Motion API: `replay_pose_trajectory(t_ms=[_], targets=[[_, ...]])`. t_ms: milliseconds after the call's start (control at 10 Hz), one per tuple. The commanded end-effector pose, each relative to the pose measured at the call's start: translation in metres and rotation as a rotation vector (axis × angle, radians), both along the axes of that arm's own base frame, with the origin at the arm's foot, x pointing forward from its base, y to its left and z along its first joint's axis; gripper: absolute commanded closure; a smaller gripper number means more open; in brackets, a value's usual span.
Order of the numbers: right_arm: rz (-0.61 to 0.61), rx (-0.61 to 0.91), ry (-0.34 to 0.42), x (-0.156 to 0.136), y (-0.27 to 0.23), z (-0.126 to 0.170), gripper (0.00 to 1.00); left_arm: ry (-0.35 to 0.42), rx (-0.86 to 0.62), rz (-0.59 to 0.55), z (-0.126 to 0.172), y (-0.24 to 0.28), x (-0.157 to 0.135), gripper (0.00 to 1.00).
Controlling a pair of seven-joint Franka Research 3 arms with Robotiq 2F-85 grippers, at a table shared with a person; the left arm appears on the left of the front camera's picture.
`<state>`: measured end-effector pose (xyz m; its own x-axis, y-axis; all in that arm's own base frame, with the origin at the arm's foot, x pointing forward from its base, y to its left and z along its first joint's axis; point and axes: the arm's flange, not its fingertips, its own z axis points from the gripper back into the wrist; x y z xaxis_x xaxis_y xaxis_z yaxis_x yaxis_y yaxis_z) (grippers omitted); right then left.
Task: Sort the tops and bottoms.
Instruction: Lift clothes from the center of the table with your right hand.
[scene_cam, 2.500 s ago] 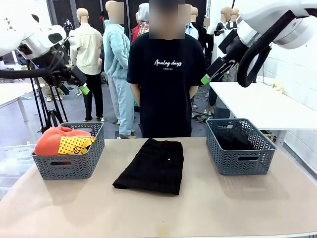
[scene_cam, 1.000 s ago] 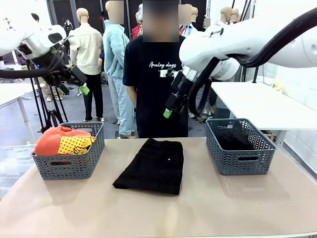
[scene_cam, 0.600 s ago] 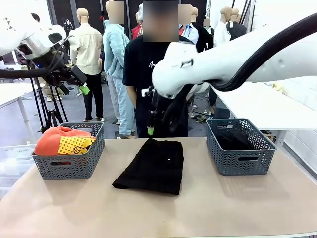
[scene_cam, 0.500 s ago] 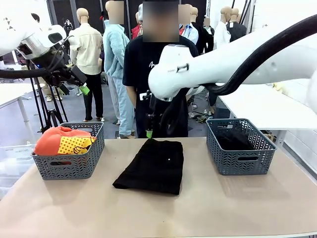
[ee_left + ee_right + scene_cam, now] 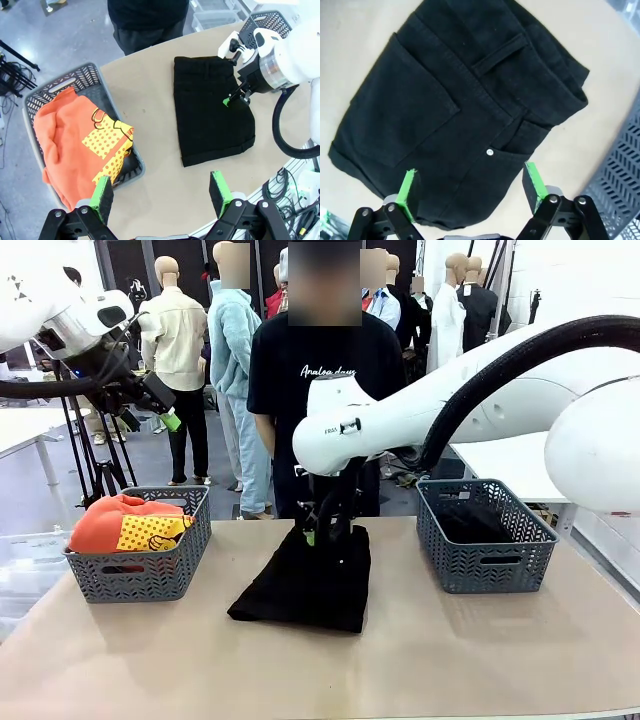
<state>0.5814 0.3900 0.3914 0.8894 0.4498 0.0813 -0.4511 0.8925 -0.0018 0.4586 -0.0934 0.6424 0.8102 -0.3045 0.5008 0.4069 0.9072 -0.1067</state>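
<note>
Looking at the front view, you see the right gripper (image 5: 322,530) just above the far edge of the folded black cloth bottoms (image 5: 305,580), which lie flat at the middle of the tan table (image 5: 450,650). Its jaws are spread and nothing is between them. In the right wrist view, the green pads (image 5: 409,192) rise from the bottom edge with the same black garment (image 5: 455,105) spread across the centre of the frame; its tiny white button (image 5: 490,152) sits between the two fingers and slightly above them. Whether the pads touch the cloth you cannot tell.

Your left gripper (image 5: 160,408) hangs at the upper left of the front view, well above the grey woven plastic basket (image 5: 150,575) at the left of the table. Its jaws are also released and empty. The left wrist view shows the bright orange folded top with a yellow black-dotted patch (image 5: 80,140) lying in that basket, at the left of the frame.

A second grey basket (image 5: 485,550) stands at the right of the table with dark cloth (image 5: 468,525) inside. A person in a black printed T-shirt (image 5: 330,390) stands at the far side.
</note>
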Motion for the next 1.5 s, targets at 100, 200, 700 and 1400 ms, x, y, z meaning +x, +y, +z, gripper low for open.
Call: replay_pose_trajectory(t_ms=[100, 200, 700, 1400], targets=[[0.002, -0.010, 0.011, -0.002, -0.001, 0.000, 0.00, -0.004, -0.002, 0.003, 0.001, 0.001, -0.001, 0.00], [0.002, -0.010, 0.011, -0.002, -0.001, 0.000, 0.00, -0.004, -0.002, 0.003, 0.001, 0.001, -0.001, 0.00], [-0.315, -0.126, -0.123, -0.020, 0.037, -0.024, 0.00, -0.004, -0.002, 0.003, 0.001, 0.001, -0.001, 0.00], [-0.484, -0.067, -0.131, -0.003, 0.026, -0.066, 0.00, -0.004, -0.002, 0.003, 0.001, 0.001, -0.001, 0.00]])
